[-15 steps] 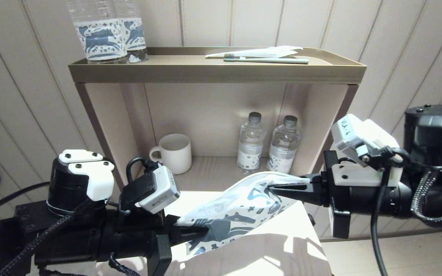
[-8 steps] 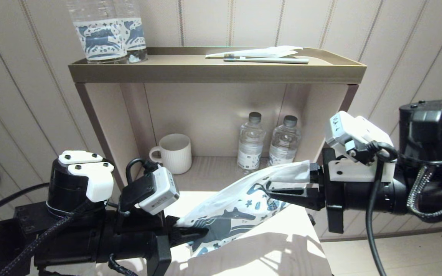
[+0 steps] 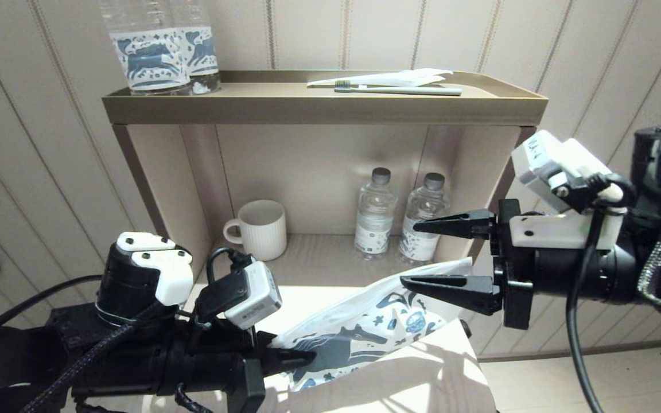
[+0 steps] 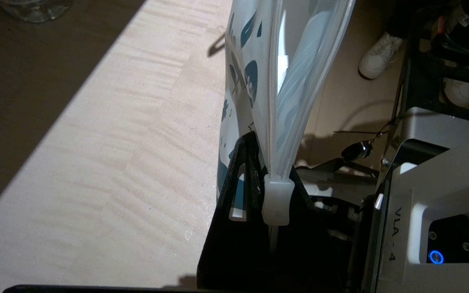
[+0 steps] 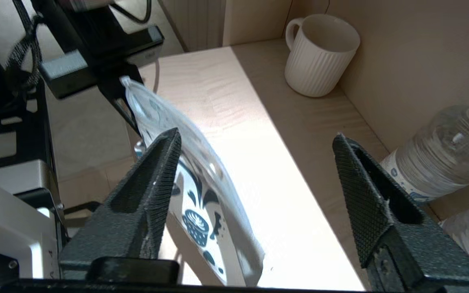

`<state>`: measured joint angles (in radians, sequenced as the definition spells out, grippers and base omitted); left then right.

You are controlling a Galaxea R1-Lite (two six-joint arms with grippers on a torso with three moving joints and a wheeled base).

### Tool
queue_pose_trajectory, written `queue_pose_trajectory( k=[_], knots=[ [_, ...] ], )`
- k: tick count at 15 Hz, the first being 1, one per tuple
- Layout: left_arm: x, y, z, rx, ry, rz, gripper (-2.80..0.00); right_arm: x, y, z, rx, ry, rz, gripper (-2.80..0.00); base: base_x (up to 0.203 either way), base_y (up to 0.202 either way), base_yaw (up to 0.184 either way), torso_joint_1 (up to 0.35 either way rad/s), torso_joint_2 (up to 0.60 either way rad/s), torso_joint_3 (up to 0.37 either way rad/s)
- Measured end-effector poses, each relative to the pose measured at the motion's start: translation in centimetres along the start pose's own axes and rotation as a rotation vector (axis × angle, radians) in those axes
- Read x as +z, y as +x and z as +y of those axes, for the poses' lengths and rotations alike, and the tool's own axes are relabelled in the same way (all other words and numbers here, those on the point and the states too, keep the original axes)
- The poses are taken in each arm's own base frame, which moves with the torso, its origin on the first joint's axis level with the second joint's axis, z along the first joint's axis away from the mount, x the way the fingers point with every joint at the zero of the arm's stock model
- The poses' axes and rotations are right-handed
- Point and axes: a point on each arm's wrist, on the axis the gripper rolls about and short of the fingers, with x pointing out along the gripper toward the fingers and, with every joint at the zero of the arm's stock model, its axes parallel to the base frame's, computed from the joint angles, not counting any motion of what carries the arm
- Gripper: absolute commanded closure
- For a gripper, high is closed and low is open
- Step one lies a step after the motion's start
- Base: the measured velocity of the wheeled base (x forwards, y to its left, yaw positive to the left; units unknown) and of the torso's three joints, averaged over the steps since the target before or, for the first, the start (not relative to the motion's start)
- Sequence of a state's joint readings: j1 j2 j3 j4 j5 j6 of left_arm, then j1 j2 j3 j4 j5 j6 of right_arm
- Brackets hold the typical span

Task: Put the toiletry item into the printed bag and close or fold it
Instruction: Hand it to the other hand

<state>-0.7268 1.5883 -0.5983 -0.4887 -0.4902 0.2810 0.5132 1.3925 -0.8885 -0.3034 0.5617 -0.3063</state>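
Observation:
The printed bag [image 3: 359, 335], white with a blue-grey horse and motifs, slants up over the table from my left gripper [image 3: 303, 358], which is shut on its near end. In the left wrist view the bag [image 4: 287, 81] splits into two sides beyond a white slider clip [image 4: 275, 201] at the left gripper [image 4: 265, 162]. My right gripper [image 3: 411, 253] is open, its lower finger just above the bag's free far end. The right wrist view shows the bag [image 5: 196, 195] beside one finger of the right gripper [image 5: 255, 136], not clamped. A toothbrush [image 3: 399, 90] lies on the shelf top.
A plain white wrapper [image 3: 399, 77] lies behind the toothbrush on the shelf unit [image 3: 319, 109]. Two printed bottles [image 3: 158, 51] stand at the top left. Inside the shelf are a ribbed white mug [image 3: 261, 228] and two small water bottles [image 3: 402, 215]. The light table [image 3: 434, 373] lies under the bag.
My right gripper has let go of the bag's far end, opened wide and risen. The bag's free end has sagged lower. My left arm has shifted slightly to the right, still holding.

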Motion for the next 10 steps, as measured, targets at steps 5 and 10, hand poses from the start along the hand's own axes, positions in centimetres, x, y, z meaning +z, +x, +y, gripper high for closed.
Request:
queue_pose_trajectory(
  k=[5, 10],
  knots=[
    [3.0, 0.0, 0.9, -0.029, 0.068, 0.105, 0.0, 0.1, 0.0, 0.0, 0.004, 0.008, -0.003, -2.8, 0.0, 0.0, 0.0, 0.0, 0.0, 0.0],
    [5.9, 0.1, 0.5, -0.025, 0.148, 0.251, 0.0, 0.2, -0.1, -0.1, 0.005, 0.009, -0.005, -2.8, 0.0, 0.0, 0.0, 0.0, 0.0, 0.0]
  ],
)
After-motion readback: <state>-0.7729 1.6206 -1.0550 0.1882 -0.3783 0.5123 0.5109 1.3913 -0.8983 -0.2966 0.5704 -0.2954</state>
